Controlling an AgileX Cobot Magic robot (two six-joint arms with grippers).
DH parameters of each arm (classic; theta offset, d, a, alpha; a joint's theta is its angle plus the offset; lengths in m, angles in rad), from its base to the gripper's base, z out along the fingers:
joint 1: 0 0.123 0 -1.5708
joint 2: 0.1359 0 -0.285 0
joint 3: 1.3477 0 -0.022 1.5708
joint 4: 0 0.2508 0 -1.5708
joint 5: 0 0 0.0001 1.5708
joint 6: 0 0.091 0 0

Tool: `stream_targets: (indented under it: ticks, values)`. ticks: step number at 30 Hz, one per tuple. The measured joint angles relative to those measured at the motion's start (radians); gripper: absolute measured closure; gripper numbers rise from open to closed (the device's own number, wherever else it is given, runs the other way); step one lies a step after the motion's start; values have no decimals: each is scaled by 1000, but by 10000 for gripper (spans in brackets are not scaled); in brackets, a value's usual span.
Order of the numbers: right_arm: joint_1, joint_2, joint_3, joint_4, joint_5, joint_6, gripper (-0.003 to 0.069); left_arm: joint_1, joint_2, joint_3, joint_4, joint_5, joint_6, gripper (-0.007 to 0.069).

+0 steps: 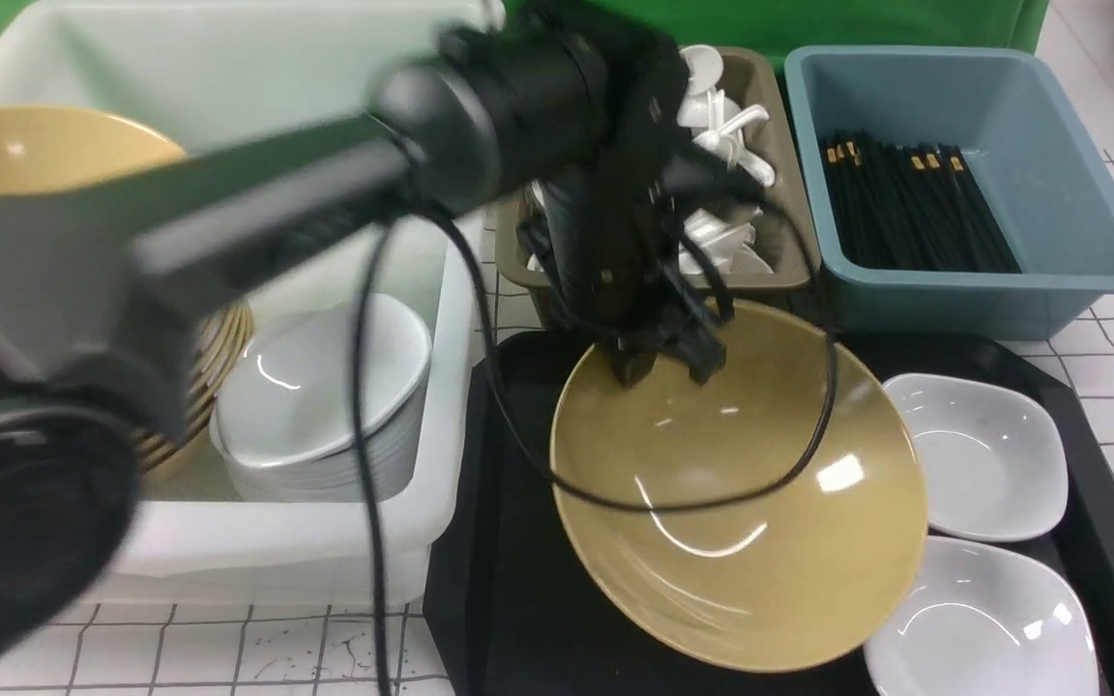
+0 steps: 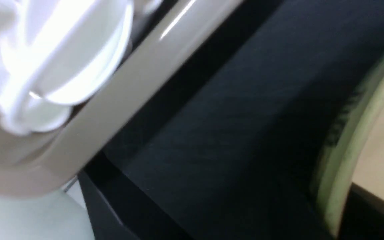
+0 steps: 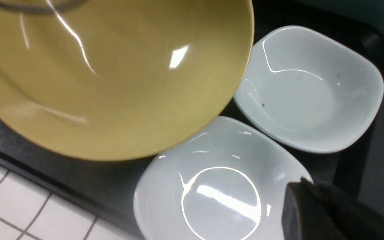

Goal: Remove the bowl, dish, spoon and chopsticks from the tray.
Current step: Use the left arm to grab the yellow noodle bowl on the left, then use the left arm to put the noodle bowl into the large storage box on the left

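Big white plastic bin (image 1: 228,58), left of tray: stacked yellow bowls (image 1: 35,155) and stacked white dishes (image 1: 325,387) inside, so we judge it bowl's destination.
Black rectangular plastic tray (image 1: 499,541): carries wide glossy mustard-yellow bowl (image 1: 741,541), its rim overhanging far white squarish dish (image 1: 978,454) and near white squarish dish (image 1: 982,623).
No spoon, no chopsticks visible on tray.
Left gripper (image 1: 665,367): jaws nearly shut, closing at bowl's far rim, thin edge being easiest hold, we judge.
Right gripper (image 3: 307,200): by near dish; grip we cannot tell.
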State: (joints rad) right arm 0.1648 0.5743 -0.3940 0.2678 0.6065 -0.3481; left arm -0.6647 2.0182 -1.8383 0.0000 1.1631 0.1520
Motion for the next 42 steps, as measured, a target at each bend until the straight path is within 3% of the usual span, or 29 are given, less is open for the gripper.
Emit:
stream_targets:
  ticks: [10,18,23,24,30,33,38,42]
  values:
    - [0,0,0,1,0,0,570,103,-113,2,-269,-2,117,616]
    - [0,0,0,2,1,0,568,151,-264,10,-250,-10,121,616]
    - [0,0,0,2,1,0,565,340,-484,10,-147,22,41,617]
    - [0,0,0,3,1,0,563,463,-571,29,-118,20,15,618]
    - [0,0,1,5,-14,0,560,912,-777,235,-88,-53,-77,618]
    - [0,0,16,8,-49,6,559,1087,-795,375,-130,-128,-104,618]
    - [0,19,30,9,-89,82,552,1173,-750,535,-183,-228,-104,615]
    - [0,119,-15,11,-40,154,480,1161,-705,627,-190,-313,-92,538]
